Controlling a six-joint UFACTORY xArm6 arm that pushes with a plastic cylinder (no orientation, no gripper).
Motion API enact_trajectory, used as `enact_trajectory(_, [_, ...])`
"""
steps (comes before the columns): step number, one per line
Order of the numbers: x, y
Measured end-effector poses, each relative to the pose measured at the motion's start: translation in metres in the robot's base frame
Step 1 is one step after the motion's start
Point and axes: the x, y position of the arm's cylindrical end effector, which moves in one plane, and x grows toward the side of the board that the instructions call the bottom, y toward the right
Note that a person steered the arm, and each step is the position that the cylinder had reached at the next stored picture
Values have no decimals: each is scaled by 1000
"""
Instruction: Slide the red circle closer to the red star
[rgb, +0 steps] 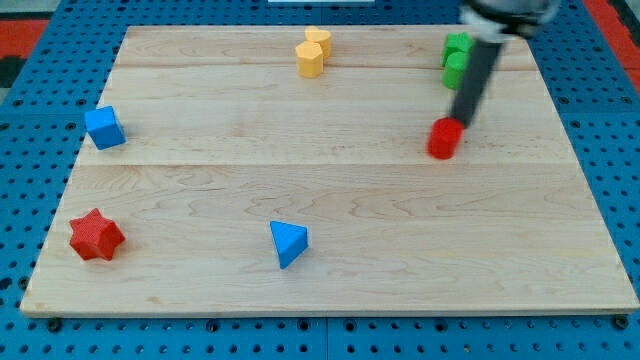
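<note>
Across the wooden board, my bare, fingerless tip touches the red circle's upper-right edge, the red star lying far down-left beyond it.

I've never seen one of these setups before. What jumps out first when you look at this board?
First comes the dark rod reaching down from the view's top right, my tip right beside the red circle, at its upper right edge. Next, the red star sits far away at the view's lower left, with the wooden board stretching between them. Scattered about are a blue triangle, a blue cube, yellow blocks and green blocks.
</note>
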Motion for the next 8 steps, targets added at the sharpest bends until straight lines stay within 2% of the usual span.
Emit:
enact_trajectory(1, [44, -75])
enact_trajectory(2, [38, -42])
enact_trajectory(3, [62, 5])
enact_trajectory(4, [90, -64])
enact_trajectory(5, [90, -167])
enact_trajectory(6, [82, -231])
enact_trajectory(7, [52, -220])
enact_trajectory(8, [27, -255])
